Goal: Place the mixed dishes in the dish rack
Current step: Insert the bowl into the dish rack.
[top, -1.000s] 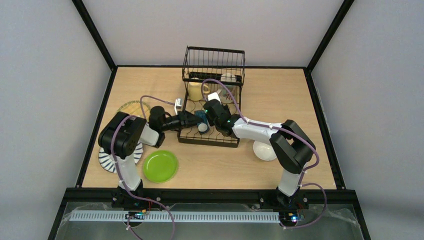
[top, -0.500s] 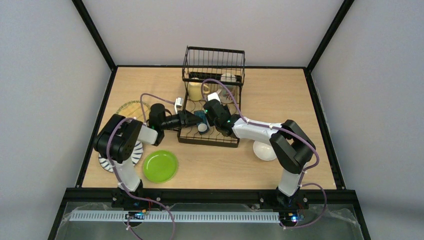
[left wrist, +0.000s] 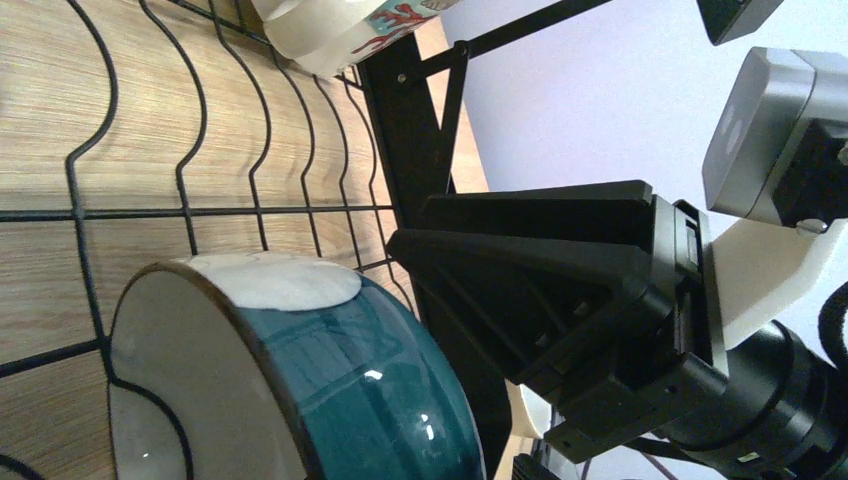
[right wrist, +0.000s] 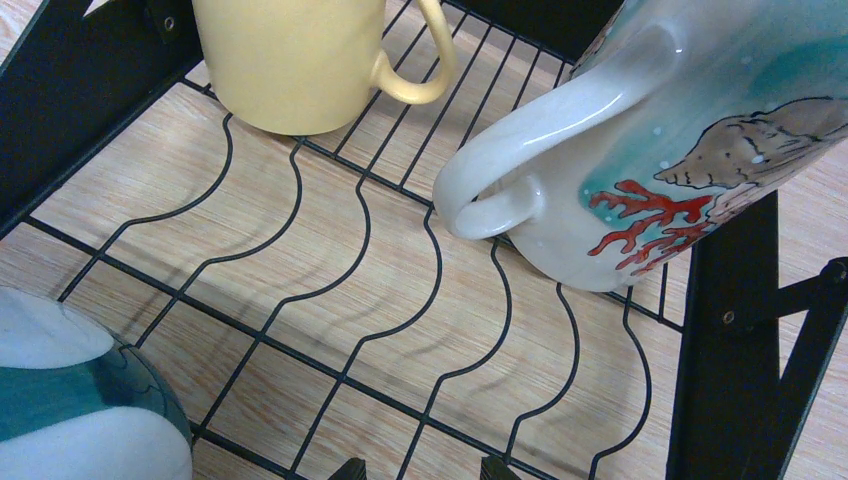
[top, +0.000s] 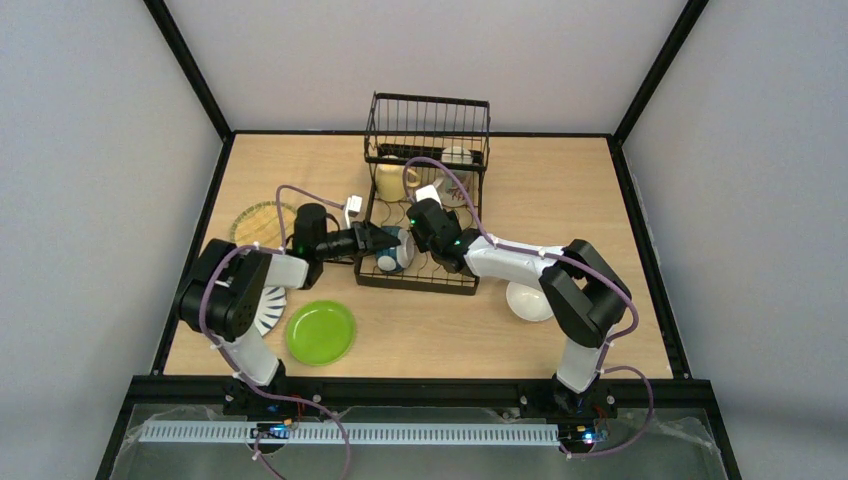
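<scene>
**Top view.** The dish rack sits mid-width toward the far edge of the table. The blue bowl stands on edge in the slotted base, at the rack's near left corner. The left gripper is just beside it on the left, its jaws spread wide and, as far as I can tell, around nothing. The right gripper hovers over the slots just right of the bowl. The pale yellow mug and a coral-print mug stand at the basket end.

Four dishes are not yet loaded:
- the lime green plate, toward the near left corner
- the striped plate, partly under the left arm
- the tan woven plate, by the left edge
- a white bowl, off the rack's near right corner

**Left wrist.** The bowl fills the lower left, its rim among the wires. One of this gripper's own fingertips just shows at the bottom edge, and the right gripper's black body sits close beyond the bowl.

**Right wrist.** Its fingertips show moderately apart, with only rack wire between them.

The bowl looks seated, so the step in hand is probably clearing away. The left gripper should back out along its own line, jaws kept wide, so that neither finger clips the rim and tips the bowl. The right arm should lift before it swings.
</scene>
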You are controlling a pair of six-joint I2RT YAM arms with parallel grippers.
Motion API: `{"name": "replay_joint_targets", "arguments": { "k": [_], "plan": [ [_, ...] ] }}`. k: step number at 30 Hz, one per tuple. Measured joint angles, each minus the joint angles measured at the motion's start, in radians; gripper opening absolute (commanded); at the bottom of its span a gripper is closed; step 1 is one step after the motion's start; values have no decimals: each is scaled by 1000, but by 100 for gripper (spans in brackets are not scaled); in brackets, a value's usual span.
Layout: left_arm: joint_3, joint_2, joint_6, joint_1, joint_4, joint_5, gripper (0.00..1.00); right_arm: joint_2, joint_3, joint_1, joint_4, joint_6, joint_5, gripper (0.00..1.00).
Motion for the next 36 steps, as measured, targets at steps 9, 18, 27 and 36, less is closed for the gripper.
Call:
{"name": "replay_joint_targets", "arguments": {
  "k": [9,18,27,36],
  "plan": [
    [1,-47,48,15,-106,-10,91,0,0,1,0,7,1,65],
    [31,-148,108,44,-254,-29,95,-26,0,1,-15,14,14,67],
    [84,-242,165,45,-422,-50,95,-108,6,1,-86,66,32,70],
    [89,-364,220,50,-542,-60,95,-223,-13,14,-169,151,53,71]
  ]
}}
